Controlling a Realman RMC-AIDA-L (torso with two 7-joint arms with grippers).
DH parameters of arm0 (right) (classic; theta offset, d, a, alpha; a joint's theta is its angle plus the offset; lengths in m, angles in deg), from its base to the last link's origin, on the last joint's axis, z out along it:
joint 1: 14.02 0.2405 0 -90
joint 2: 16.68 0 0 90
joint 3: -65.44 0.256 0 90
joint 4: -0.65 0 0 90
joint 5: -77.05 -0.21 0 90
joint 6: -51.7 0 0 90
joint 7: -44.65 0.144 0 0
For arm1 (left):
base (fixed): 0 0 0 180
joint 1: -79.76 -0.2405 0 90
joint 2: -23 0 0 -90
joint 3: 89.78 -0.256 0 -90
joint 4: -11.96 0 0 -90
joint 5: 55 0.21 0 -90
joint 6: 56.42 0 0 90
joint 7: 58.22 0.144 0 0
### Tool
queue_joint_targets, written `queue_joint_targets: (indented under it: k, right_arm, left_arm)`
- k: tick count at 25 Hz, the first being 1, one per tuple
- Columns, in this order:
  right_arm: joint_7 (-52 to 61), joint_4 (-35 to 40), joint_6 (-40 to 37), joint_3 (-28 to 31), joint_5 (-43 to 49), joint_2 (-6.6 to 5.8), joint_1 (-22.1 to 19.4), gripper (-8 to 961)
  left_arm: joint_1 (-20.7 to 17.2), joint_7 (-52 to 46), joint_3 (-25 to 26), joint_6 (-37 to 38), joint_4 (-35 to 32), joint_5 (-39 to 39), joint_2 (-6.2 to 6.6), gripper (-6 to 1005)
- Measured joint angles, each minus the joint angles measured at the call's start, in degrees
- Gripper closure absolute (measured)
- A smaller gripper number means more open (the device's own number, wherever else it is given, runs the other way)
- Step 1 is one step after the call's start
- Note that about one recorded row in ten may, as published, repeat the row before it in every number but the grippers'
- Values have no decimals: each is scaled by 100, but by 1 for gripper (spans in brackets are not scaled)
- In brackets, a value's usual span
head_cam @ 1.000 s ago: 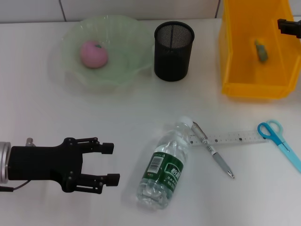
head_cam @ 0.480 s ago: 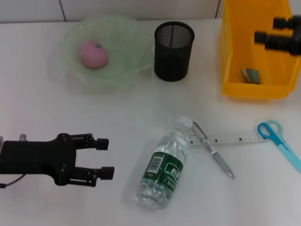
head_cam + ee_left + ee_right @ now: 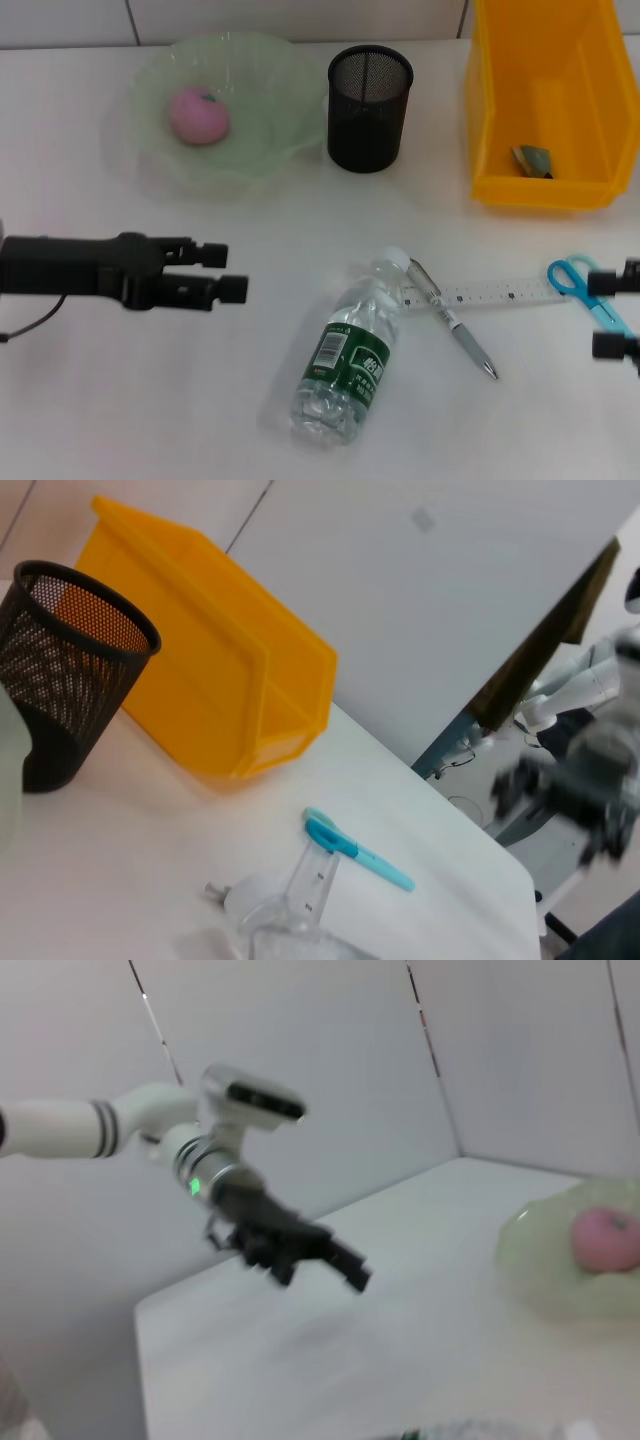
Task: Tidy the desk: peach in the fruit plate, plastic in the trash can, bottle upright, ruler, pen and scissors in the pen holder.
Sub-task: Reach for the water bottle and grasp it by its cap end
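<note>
Peach and plastic done. Left end effector (image 3: 232,271), fingers apart, faces the lying clear plastic bottle (image 3: 349,353) at 3 o'clock; next: grasp, upright it.

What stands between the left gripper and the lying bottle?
Nothing visible. In the head view the left gripper, fingers apart, hangs over bare table to the bottle's left, and only open tabletop separates it from the bottle. The pen and ruler lie on the bottle's far side, near its cap.
</note>
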Motion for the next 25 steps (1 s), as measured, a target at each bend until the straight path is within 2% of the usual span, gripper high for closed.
queue_joint_targets:
  k: [3, 6, 9, 15, 17, 19, 25]
  right_arm:
    - [-444, -459, 288, 35, 322, -12, -54, 242]
    - [-545, -553, 677, 66, 576, 102, -133, 241]
    - [-586, -558, 839, 67, 619, 173, -200, 241]
    - [-820, -589, 862, 253, 622, 231, -276, 240]
    - [-890, -622, 862, 318, 623, 235, -287, 240]
    - [-957, -645, 859, 399, 623, 239, -298, 240]
    - [-1104, -686, 849, 499, 611, 246, -332, 241]
  left_arm:
    - [161, -813, -44, -30, -472, 65, -146, 182]
    - [457, -1872, -53, -123, -1015, 340, -342, 182]
    - [845, -2805, -186, -205, -1309, 653, -449, 182]
    - [1574, -4020, -1325, -1023, -1435, 1029, -466, 183]
    - [1679, -4159, -1485, -1176, -1438, 1135, -473, 184]
    - [1925, -4509, -2087, -1691, -1453, 1341, -501, 184]
    - [2043, -4927, -3200, -2617, -1456, 1355, -519, 185]
